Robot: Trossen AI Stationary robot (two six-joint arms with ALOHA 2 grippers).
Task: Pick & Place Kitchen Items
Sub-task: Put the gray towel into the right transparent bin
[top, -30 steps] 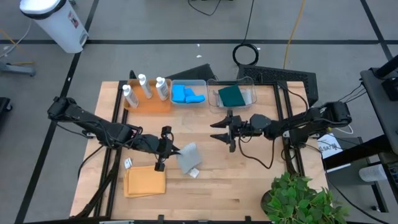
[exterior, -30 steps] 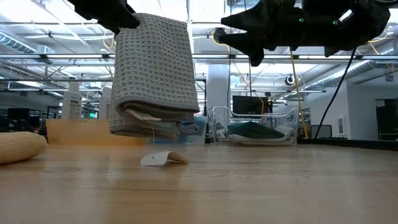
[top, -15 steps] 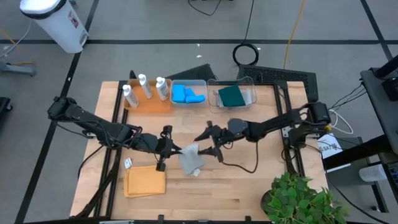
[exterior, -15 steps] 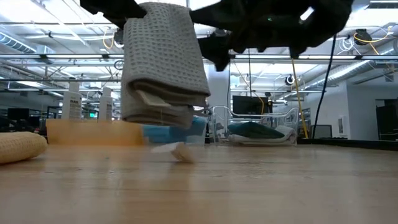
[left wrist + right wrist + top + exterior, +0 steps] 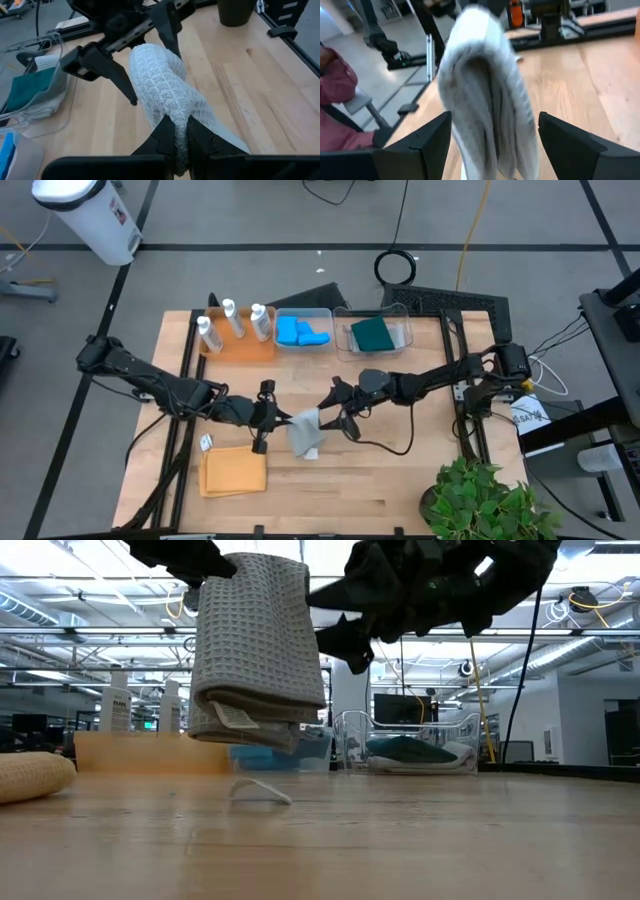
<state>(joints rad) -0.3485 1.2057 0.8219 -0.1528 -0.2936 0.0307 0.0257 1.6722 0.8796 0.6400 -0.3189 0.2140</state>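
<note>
Grey cloth (image 5: 258, 645): folded waffle-weave, which we find hanging clear of the table (image 5: 400, 480) near its middle, pinched at one upper edge by the left gripper (image 5: 175, 142), whose fingers are clamped tight on the fabric. We record a white tag (image 5: 258, 790) dangling from the cloth down to the wood. The right gripper (image 5: 492, 145) sits opposite, its fingers spread wide to either side of the cloth's free end, with nothing in its grasp.

Farther out, we list:
- Orange cloth (image 5: 234, 472), flat on the table near the front left corner.
- Three white bottles (image 5: 232, 323), upright on the orange tray (image 5: 245, 348) at the back left.
- Blue sponges (image 5: 300, 333), in a clear bin (image 5: 303, 314) beside the tray.
- Dark green cloth (image 5: 372, 334), in a second clear bin (image 5: 400, 330) to the right of the first.
</note>
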